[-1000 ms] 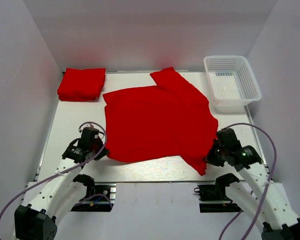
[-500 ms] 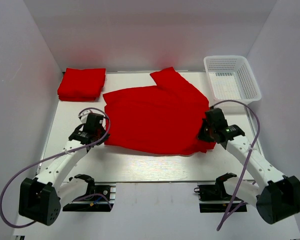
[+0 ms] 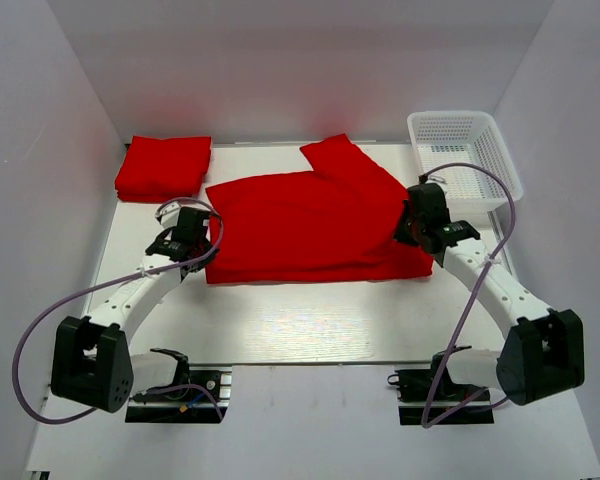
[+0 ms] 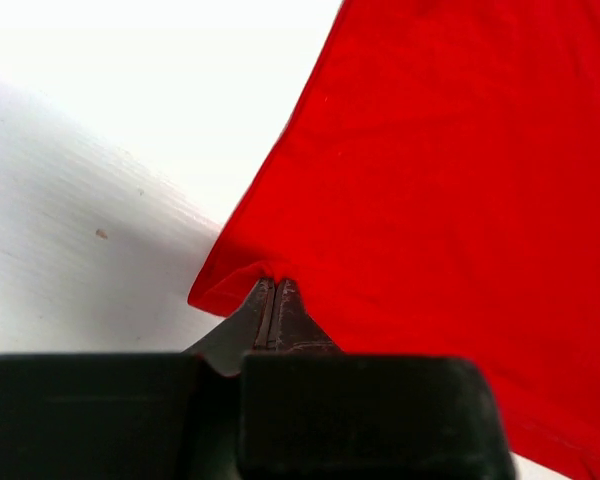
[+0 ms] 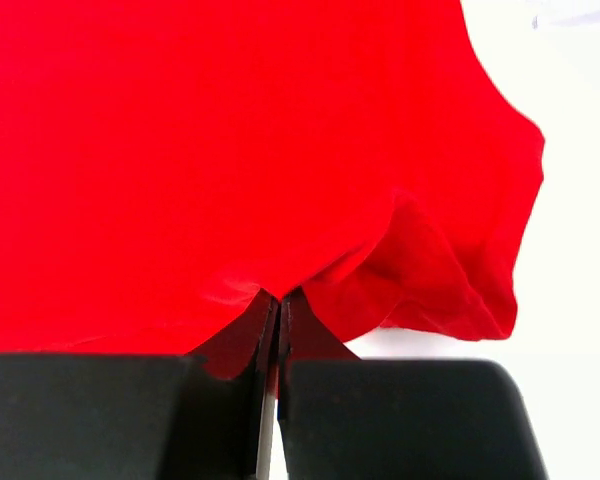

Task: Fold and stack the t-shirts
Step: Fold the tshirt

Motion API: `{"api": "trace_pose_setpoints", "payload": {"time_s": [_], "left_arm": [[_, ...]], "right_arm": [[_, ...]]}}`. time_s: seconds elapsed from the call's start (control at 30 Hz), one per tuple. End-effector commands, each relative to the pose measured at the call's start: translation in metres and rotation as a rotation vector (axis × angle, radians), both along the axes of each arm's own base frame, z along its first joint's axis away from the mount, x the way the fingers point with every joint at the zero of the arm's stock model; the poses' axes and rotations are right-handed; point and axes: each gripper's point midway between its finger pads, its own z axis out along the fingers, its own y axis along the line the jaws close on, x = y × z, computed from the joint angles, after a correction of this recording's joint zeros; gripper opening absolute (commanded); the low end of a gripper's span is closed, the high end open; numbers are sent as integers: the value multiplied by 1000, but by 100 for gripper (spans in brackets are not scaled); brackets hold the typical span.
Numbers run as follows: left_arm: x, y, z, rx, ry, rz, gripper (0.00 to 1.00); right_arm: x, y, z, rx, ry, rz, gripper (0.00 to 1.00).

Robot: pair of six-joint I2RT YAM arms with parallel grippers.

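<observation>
L gripper [image 4: 277,290]: jaws pinched tight on left edge of spread t-shirt [image 3: 310,225]. R gripper [image 5: 278,298]: jaws clamped on same shirt's right edge. Shirt lies mid-table [image 3: 310,320], doubled over, one sleeve toward rear. Rear-left corner: folded red stack [image 3: 163,167]. Rear-right: white basket [image 3: 465,160], near R arm.

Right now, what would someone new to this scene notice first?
A big red t-shirt lies spread across the middle of the table. The left hand and the right hand are each pinched shut on one of its side edges. A folded red stack sits at the back left corner, and a white mesh basket at the back right.
</observation>
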Motion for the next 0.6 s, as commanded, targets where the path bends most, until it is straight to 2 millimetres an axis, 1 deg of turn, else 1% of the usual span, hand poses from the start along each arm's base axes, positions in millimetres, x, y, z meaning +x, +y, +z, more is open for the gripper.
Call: {"api": "trace_pose_setpoints", "payload": {"time_s": [0.0,0.03,0.07,0.1,0.13,0.17,0.2,0.23,0.37,0.4,0.43,0.47,0.5,0.53,0.57], "left_arm": [[19,5,21,17,-73,17,0],[19,9,18,21,-62,27,0],[21,9,19,25,-69,19,0],[24,11,23,23,-78,29,0],[24,11,20,26,-68,28,0],[24,11,20,26,-68,28,0],[26,14,23,24,-76,39,0],[26,14,20,26,-68,39,0],[31,17,20,30,-75,43,0],[33,16,21,28,-86,44,0],[33,19,18,30,-76,53,0],[35,19,19,34,-83,46,0],[35,19,15,37,-70,46,0],[38,21,16,28,-80,51,0],[40,20,13,31,-67,51,0]], "right_arm": [[32,3,29,-2,-112,7,0],[36,0,29,-1,-114,0,0],[41,3,31,-9,-115,21,0],[44,2,28,-12,-106,17,0],[47,0,26,-13,-101,11,0],[51,2,24,-8,-98,14,0],[53,3,25,2,-105,20,0],[57,4,26,12,-114,25,0],[72,3,29,16,-133,16,0],[75,2,26,12,-129,19,0],[80,4,31,19,-142,25,0],[83,5,32,24,-149,31,0],[86,7,35,33,-154,37,0],[91,8,30,38,-142,44,0],[94,11,33,46,-146,54,0]]}}
